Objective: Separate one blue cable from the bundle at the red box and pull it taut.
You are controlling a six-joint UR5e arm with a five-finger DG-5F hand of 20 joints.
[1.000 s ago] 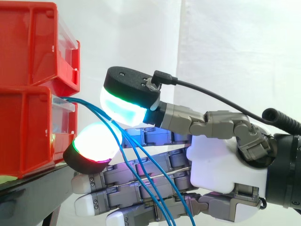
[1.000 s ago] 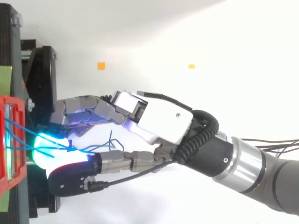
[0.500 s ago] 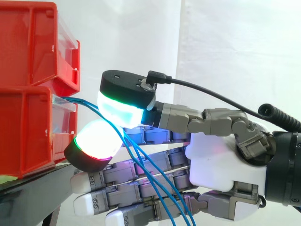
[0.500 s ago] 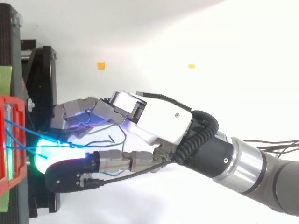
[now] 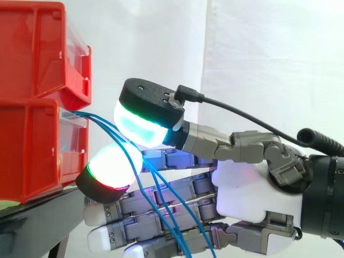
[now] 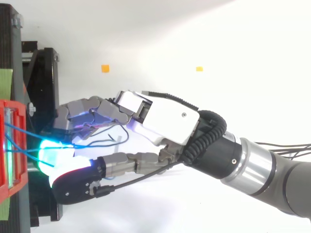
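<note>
Several thin blue cables (image 5: 99, 122) come out of the front of the lower red bin (image 5: 32, 150) and curve down past my hand (image 5: 252, 193). The hand reaches in from the right, just short of the bin. Its thumb pad (image 5: 141, 126) glows cyan and green above a white and red finger pad (image 5: 113, 164). The two pads close together with the cables running between them. Below the pinch the strands hang down across the straighter fingers. From above, the cables (image 6: 19, 133) stretch from the bin (image 6: 7, 160) to the glowing pad.
A second red bin (image 5: 37, 48) sits on top of the lower one, both on a black stand (image 6: 41, 77). A white curtain hangs behind. Small orange (image 6: 105, 68) and yellow (image 6: 198, 69) marks lie on the white surface beyond the hand.
The thumb pad dipped toward the bin half a second ago and has come back up and slightly right. The hand has shifted a little, with the cables still between the pads.
</note>
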